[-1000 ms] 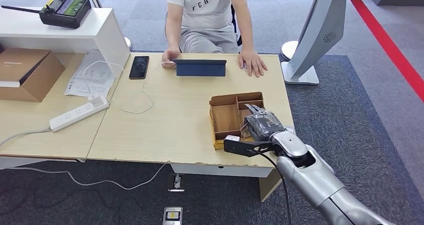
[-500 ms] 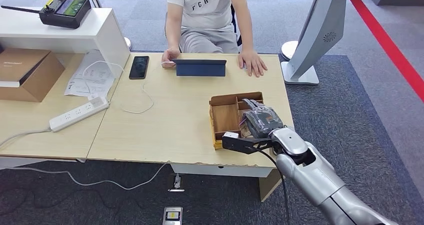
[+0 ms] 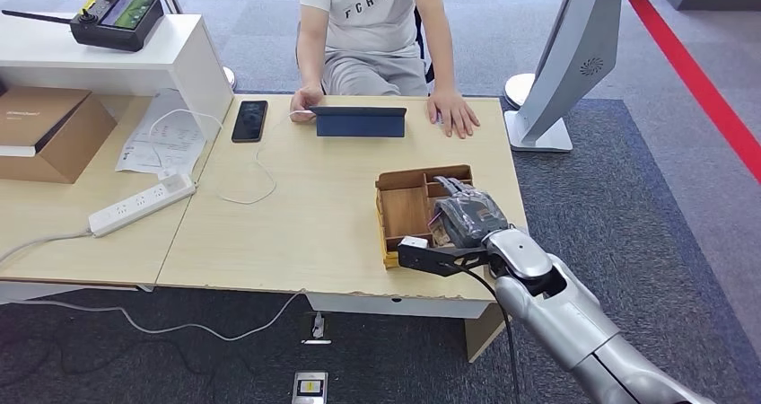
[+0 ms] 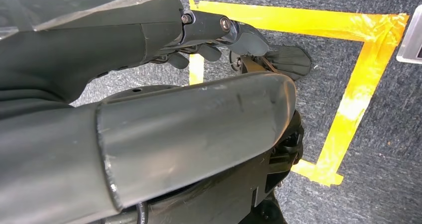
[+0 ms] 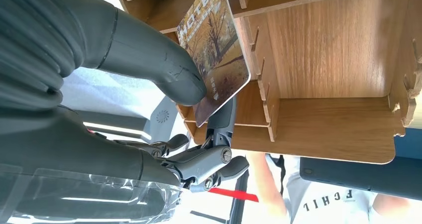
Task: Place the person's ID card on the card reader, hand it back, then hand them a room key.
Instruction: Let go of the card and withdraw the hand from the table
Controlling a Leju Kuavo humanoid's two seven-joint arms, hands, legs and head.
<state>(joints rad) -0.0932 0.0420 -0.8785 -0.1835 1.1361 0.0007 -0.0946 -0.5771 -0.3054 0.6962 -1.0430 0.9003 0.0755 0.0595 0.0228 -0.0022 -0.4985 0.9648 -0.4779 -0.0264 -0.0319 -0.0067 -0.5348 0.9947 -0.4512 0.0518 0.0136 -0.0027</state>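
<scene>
**Q:** What is the right hand (image 3: 467, 217) doing at the desk?

**A:** It reaches into the wooden organizer box (image 3: 406, 208) on the light wood desk (image 3: 296, 233). In the right wrist view the thumb (image 5: 169, 74) and a finger pinch a room key card (image 5: 215, 50), printed with autumn trees, against a divider inside the box.

**Q:** And the left hand (image 4: 219, 35)?

**A:** It hangs over grey carpet marked with yellow tape (image 4: 358, 84), fingers loosely curled, holding nothing.

**Q:** Who is across the desk?

**A:** A seated person (image 3: 372, 27) rests one hand (image 3: 454, 114) flat on the desk beside a dark blue card reader (image 3: 359, 121). A black phone (image 3: 249, 120) lies just beside the reader, a white power strip (image 3: 142, 204) farther off.
</scene>
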